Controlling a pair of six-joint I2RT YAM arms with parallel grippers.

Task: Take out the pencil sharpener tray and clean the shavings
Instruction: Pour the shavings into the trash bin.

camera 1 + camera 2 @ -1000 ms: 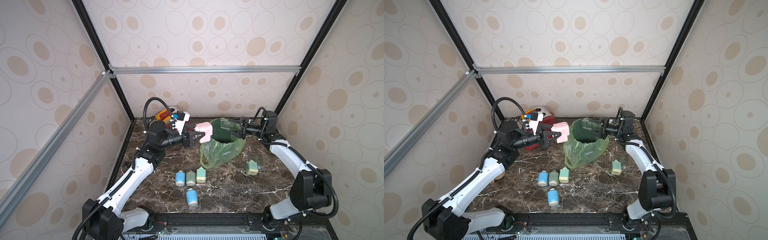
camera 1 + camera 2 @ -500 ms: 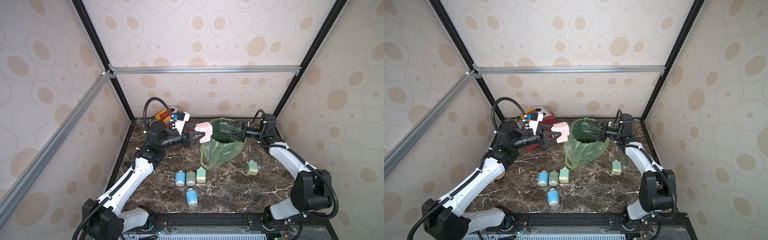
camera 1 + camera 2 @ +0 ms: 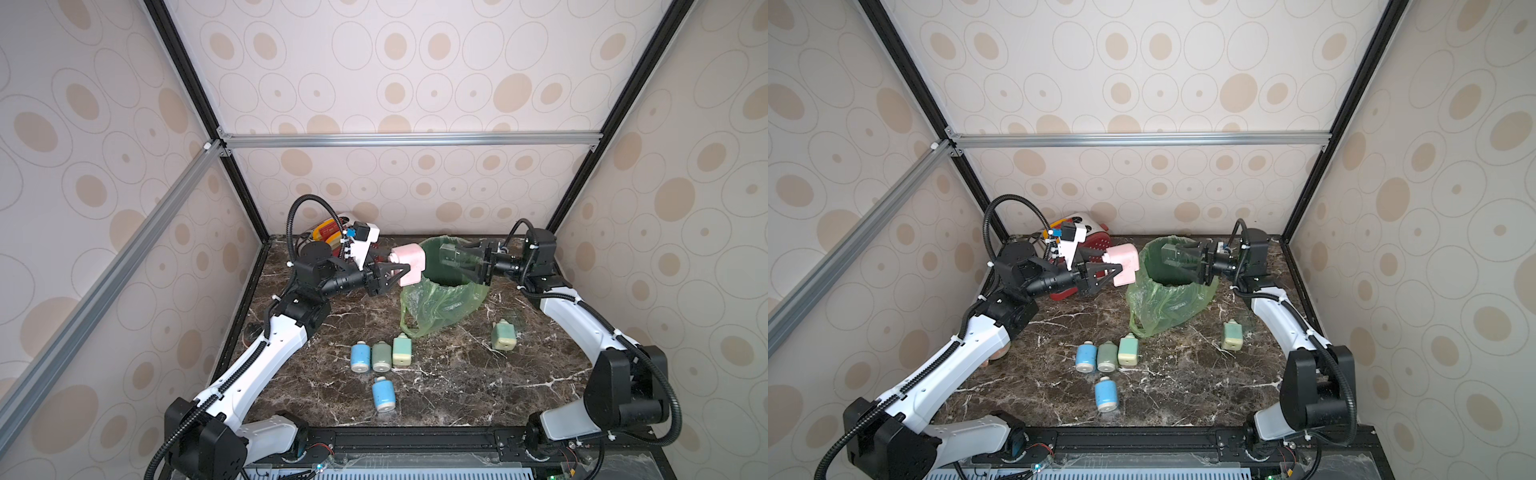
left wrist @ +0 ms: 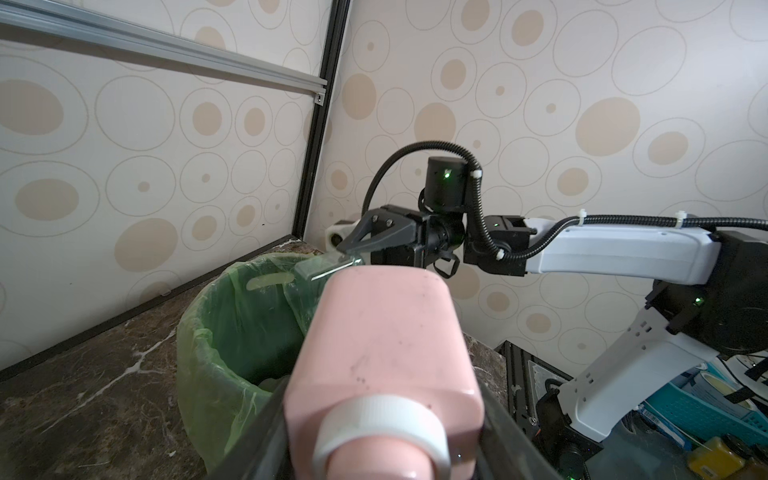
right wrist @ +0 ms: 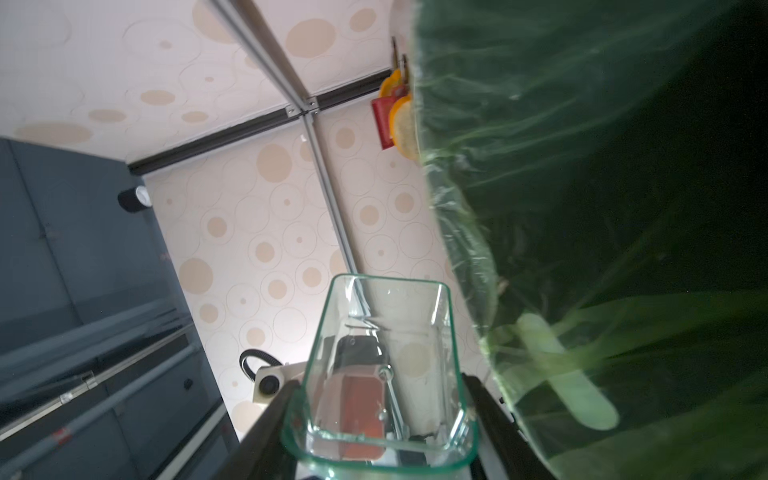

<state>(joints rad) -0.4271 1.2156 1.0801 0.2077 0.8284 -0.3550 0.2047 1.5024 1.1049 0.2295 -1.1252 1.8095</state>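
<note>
In both top views my left gripper [image 3: 392, 270] is shut on a pink pencil sharpener [image 3: 409, 264], held in the air beside the bin's left rim. The left wrist view shows the sharpener [image 4: 382, 353] clamped between the fingers, its white ring toward the camera. My right gripper [image 3: 465, 259] is shut on the clear tray [image 3: 451, 254], which hangs over the mouth of the green-bagged bin [image 3: 440, 299]. Seen from the right wrist, the tray [image 5: 382, 374] looks see-through with no shavings visible in it, and the green bag [image 5: 602, 208] is right beside it.
Several small sharpeners lie on the marble table [image 3: 457, 374]: blue [image 3: 360, 356], grey-green [image 3: 380, 356] and pale green [image 3: 402, 351] in a row, another blue one [image 3: 383, 394] nearer the front, a pale green one [image 3: 503, 336] at right. A red-and-white object [image 3: 328, 228] stands at back left.
The right gripper with the tray has shifted slightly lower over the bin. The left arm and the pink sharpener have stayed put.
</note>
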